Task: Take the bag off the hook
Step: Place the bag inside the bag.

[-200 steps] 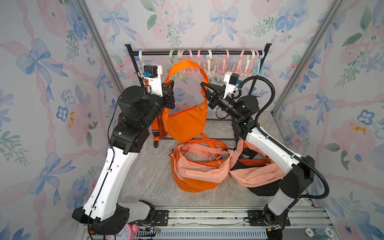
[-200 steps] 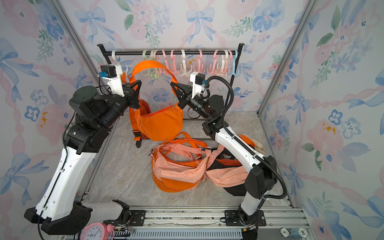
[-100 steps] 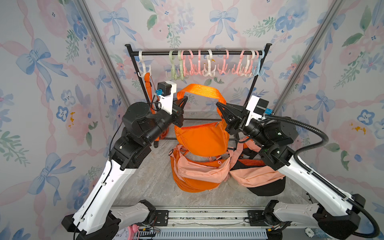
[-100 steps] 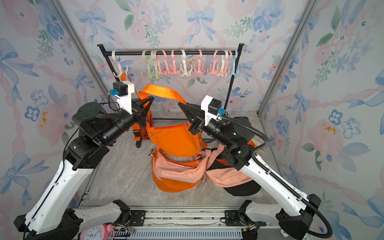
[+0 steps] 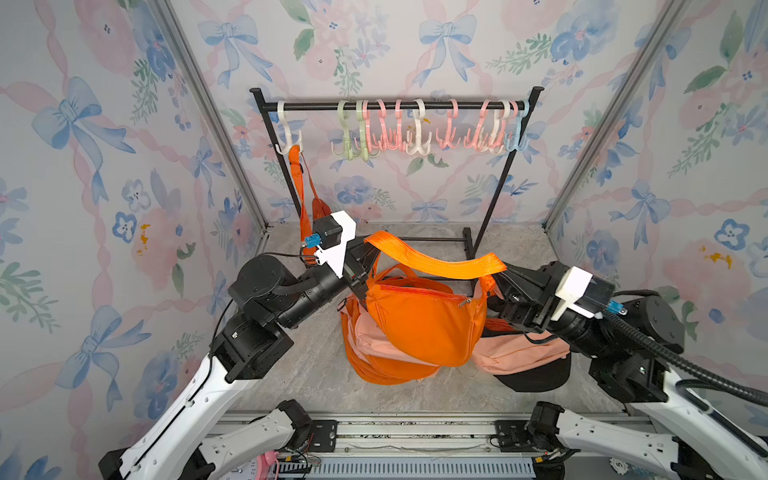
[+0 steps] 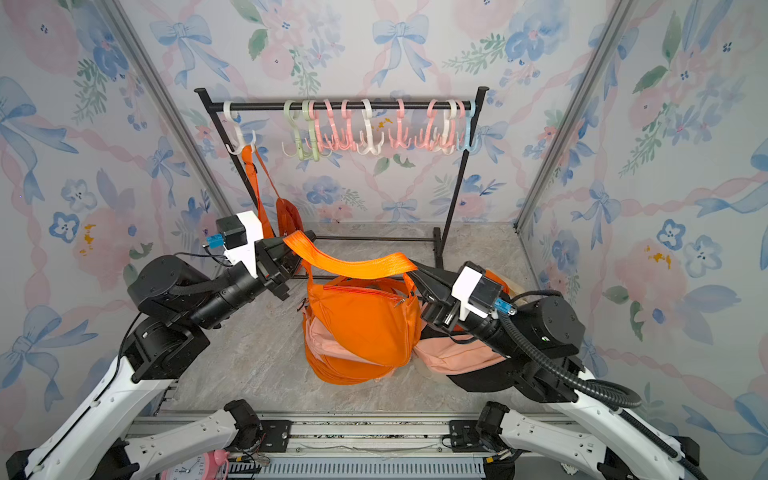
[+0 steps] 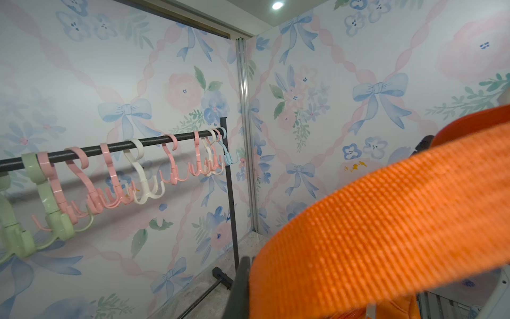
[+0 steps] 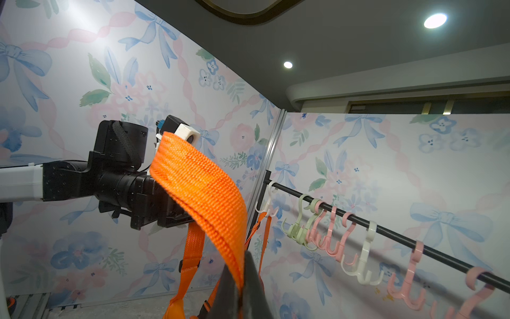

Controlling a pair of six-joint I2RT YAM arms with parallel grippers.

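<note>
left gripper (image 5: 362, 258) is pressed together on one end of the wide orange strap (image 5: 432, 262), and right gripper (image 5: 498, 277) pinches the other end. the orange bag (image 5: 424, 328) hangs under this strap between the two arms, well in front of the rail (image 5: 395, 106) and its hooks (image 5: 415, 137). it is low over a pile of peach bags (image 5: 370, 345) on the table (image 5: 307, 374); i cannot tell if it touches them. another orange bag (image 5: 302, 199) hangs from the white hook (image 5: 286, 135) at the left end of the rail.
</note>
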